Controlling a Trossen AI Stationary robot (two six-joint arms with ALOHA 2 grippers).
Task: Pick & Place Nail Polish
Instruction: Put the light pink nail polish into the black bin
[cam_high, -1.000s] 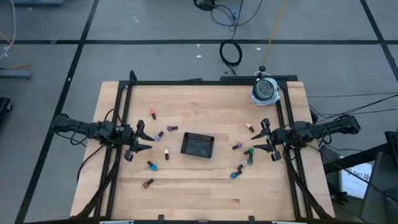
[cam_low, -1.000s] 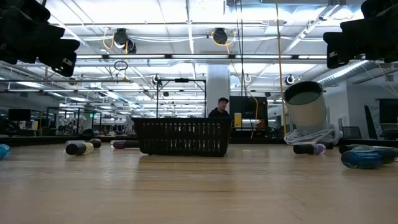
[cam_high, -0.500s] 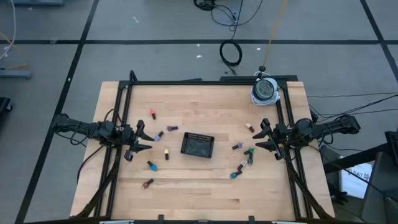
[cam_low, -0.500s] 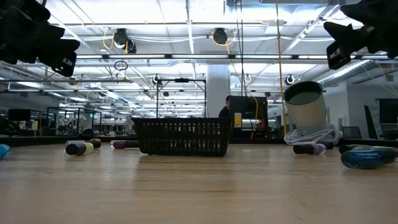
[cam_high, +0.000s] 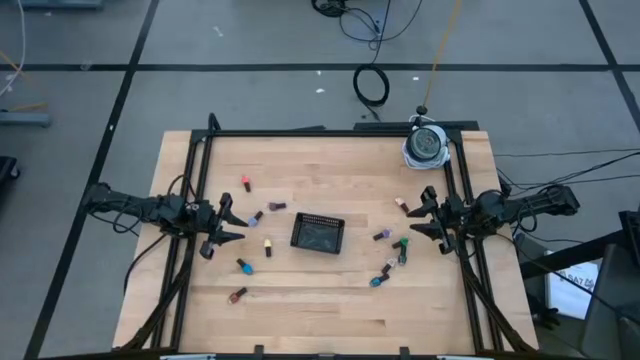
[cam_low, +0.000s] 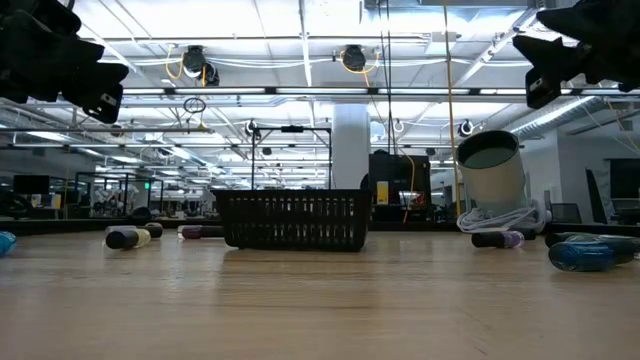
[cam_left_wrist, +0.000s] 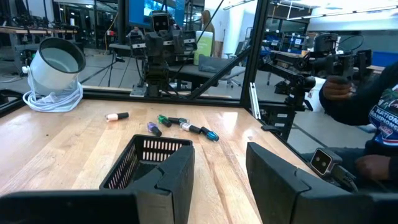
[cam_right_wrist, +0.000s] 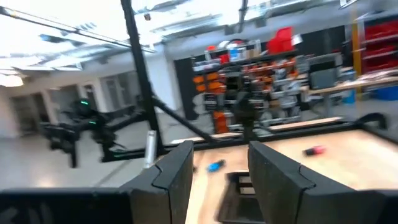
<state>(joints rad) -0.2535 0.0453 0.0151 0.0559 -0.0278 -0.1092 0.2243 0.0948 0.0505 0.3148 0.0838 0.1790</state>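
From above, tiny glossy nail polish bottles (cam_high: 268, 245) lie scattered on the pale plank bench (cam_high: 330, 300) around a rectangular black mesh tray (cam_high: 318, 232). At bench level, its wire walls stand upright. Wrist views: left gripper (cam_left_wrist: 219, 167) and right gripper (cam_right_wrist: 219, 168) both parted, empty.

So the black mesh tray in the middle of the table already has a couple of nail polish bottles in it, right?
Not quite. The black mesh tray does sit mid-table, but the high view shows it holding nothing. The nail polish bottles lie scattered on the wood on both sides of it.
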